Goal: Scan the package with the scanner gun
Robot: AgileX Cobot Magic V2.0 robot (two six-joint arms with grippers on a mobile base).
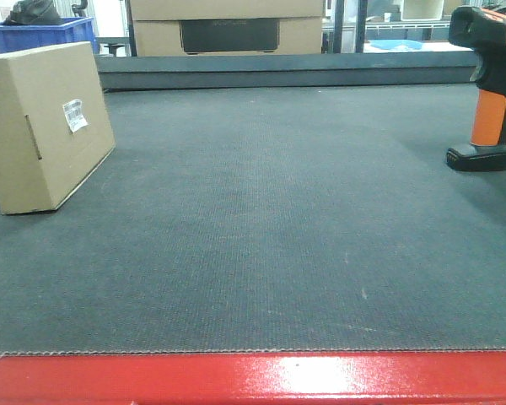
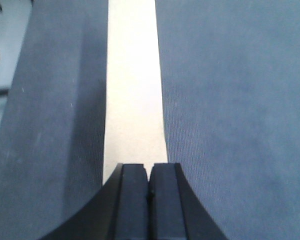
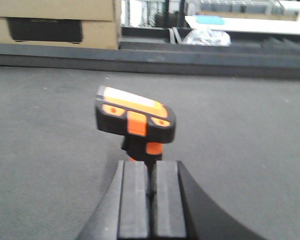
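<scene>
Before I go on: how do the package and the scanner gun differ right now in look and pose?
The package is a plain brown cardboard box with a small white label; the scanner gun is black and orange. The package stands upright on one narrow side at the left of the mat; the scanner gun stands upright on its flat base at the right. The package is flat-sided; the scanner gun is pistol-shaped. Both rest on the mat, neither gripped.

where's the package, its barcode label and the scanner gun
package (image 1: 34, 126): front-facing view, on its broad brown face
barcode label (image 1: 74, 115): front-facing view, middle of the white sticker
scanner gun (image 1: 494, 114): front-facing view, on the orange handle
</scene>
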